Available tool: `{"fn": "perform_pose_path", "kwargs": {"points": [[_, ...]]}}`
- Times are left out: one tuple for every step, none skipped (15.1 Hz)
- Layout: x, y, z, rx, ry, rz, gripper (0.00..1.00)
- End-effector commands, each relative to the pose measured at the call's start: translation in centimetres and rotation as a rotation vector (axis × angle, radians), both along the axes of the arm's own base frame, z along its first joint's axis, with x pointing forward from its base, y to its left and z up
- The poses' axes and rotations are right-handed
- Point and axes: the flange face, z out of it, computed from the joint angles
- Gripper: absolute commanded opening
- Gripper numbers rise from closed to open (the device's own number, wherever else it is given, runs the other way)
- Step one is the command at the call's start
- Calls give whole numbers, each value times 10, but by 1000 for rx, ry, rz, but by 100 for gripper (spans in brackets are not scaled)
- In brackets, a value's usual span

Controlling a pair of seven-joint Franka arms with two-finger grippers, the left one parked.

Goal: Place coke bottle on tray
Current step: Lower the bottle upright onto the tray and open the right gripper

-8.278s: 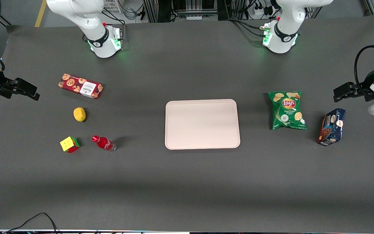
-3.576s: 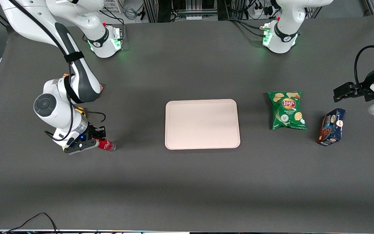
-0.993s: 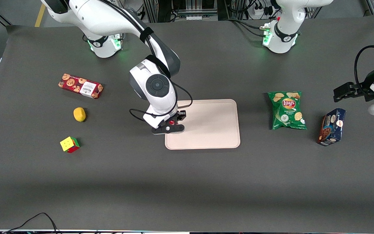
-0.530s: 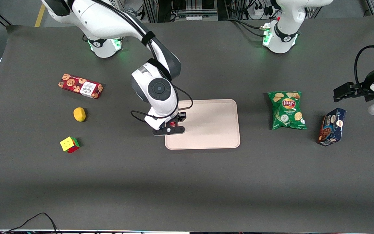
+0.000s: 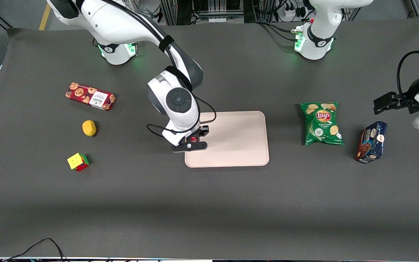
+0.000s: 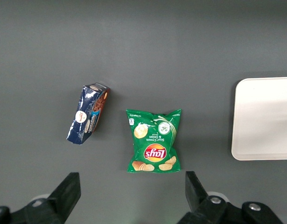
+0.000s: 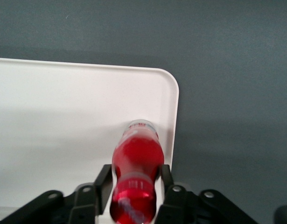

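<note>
My right gripper (image 5: 194,139) is opening around the coke bottle (image 5: 193,138), a small red bottle with a clear base. It has the bottle upright over the tray's (image 5: 238,138) edge at the working arm's end. In the right wrist view the black fingers (image 7: 103,179) are on both sides of the bottle (image 7: 136,163). Its clear base points down at the pale tray (image 7: 64,116), close to the rounded corner. I cannot tell whether the base touches the tray. The tray's other end also shows in the left wrist view (image 6: 264,116).
A red cookie box (image 5: 90,96), a yellow fruit (image 5: 89,128) and a Rubik's cube (image 5: 78,161) lie toward the working arm's end. A green Lay's bag (image 5: 322,123) and a blue box (image 5: 371,142) lie toward the parked arm's end.
The gripper took the bottle from beside the Rubik's cube and carried it to the tray. Over the last second it shifted slightly onto the tray's edge, then held nearly still.
</note>
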Motion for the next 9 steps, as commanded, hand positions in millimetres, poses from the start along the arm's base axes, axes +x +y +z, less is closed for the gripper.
{"fn": "perform_pose_path", "kwargs": {"points": [[4, 4, -2, -2, -20, -6, 100], [5, 5, -1, -1, -22, -6, 100], [5, 5, -1, -1, -22, -6, 100], [5, 5, -1, 0, -23, -6, 100], [5, 5, 0, 2, -23, -7, 100], [5, 5, 2, 4, -26, -7, 100], [6, 6, 5, 7, -27, -9, 100], [6, 6, 12, 14, -35, -7, 100], [7, 7, 24, 27, -48, 3, 100]]}}
